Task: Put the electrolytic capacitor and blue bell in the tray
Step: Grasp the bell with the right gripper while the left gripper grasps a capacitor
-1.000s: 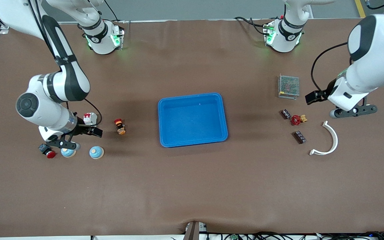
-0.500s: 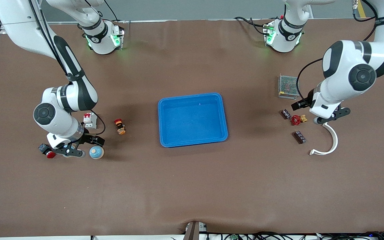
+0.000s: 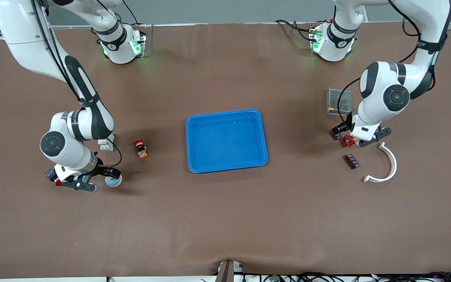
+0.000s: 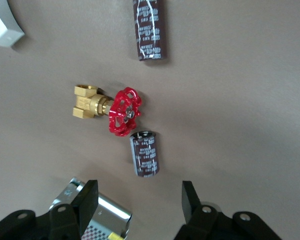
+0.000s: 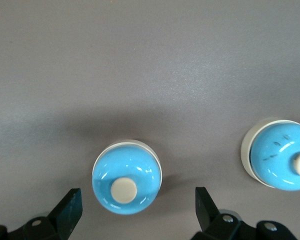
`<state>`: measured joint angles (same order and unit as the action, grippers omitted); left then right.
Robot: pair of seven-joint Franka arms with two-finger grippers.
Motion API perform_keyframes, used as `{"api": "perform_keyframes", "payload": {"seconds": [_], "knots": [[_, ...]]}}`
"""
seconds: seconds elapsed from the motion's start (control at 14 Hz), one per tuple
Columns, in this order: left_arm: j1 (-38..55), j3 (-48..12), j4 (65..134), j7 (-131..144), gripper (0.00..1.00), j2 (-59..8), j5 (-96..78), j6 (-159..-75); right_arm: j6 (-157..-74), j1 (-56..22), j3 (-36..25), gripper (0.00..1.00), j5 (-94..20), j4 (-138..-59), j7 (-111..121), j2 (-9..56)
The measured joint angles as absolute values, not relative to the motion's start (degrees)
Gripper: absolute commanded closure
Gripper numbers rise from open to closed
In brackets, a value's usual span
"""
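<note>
The blue tray [image 3: 225, 112] sits mid-table. Two blue bells lie at the right arm's end. My right gripper [image 5: 137, 200] is open and low over one bell [image 5: 127, 183], its fingers either side of it, not touching. The other bell [image 5: 280, 154] lies beside it and is mostly hidden in the front view [image 3: 112, 181]. My left gripper [image 4: 138, 197] is open over a dark electrolytic capacitor [image 4: 146, 154] lying by a red-handled brass valve [image 4: 124, 111]. A second capacitor [image 4: 149, 30] lies apart, nearer the camera [image 3: 352, 161].
A grey mesh box [image 3: 339, 101] and a white curved piece [image 3: 389, 164] lie near my left gripper [image 3: 356, 139]. A red push button [image 3: 56, 181], a white-red breaker [image 3: 105, 145] and an orange-red button [image 3: 141, 149] lie near my right gripper [image 3: 77, 185].
Both arms came down. The right gripper moved over one bell, partly hiding it in the front view. The left gripper moved to over the valve and capacitor.
</note>
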<state>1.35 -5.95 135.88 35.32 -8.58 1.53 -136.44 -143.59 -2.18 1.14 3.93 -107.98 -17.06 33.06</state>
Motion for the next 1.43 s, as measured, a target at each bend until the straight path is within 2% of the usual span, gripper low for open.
{"api": "perform_keyframes", "payload": {"seconds": [0.29, 0.36, 0.5, 0.86, 1.07, 1.21, 1.43], "knots": [[1.36, -5.95, 137.57, 40.24, 0.28, -11.36, 1.53, -142.90, -146.07, -2.17, 0.83, 0.00, 3.94, -106.84, -17.13, 36.05], [1.36, -5.95, 137.72, 40.68, 0.28, -12.20, 1.53, -144.05, -146.34, -2.19, 0.83, 0.07, 3.94, -106.77, -17.37, 36.54], [1.35, -5.94, 138.10, 40.90, 0.31, -13.80, 1.53, -146.02, -146.50, -2.38, 0.92, 0.99, 3.94, -106.63, -18.47, 36.70], [1.28, -5.91, 138.20, 40.95, 0.41, -16.12, 1.53, -147.36, -144.92, -7.06, 1.29, 1.00, 4.22, -105.95, -28.39, 36.61], [1.20, -5.85, 138.20, 40.97, 0.66, -16.91, 1.53, -147.81, -134.96, -13.06, 1.46, 1.00, 4.26, -100.61, -35.94, 36.39], [1.19, -5.84, 138.20, 41.00, 0.99, -17.16, 1.53, -147.88, -127.28, -16.38, 1.57, 1.00, 4.25, -94.82, -40.52, 36.07], [1.33, -6.02, 137.87, 44.39, 1.00, -17.23, 1.53, -148.31, -123.92, -20.84, 1.74, 1.00, 3.95, -90.79, -47.37, 35.92]]}}
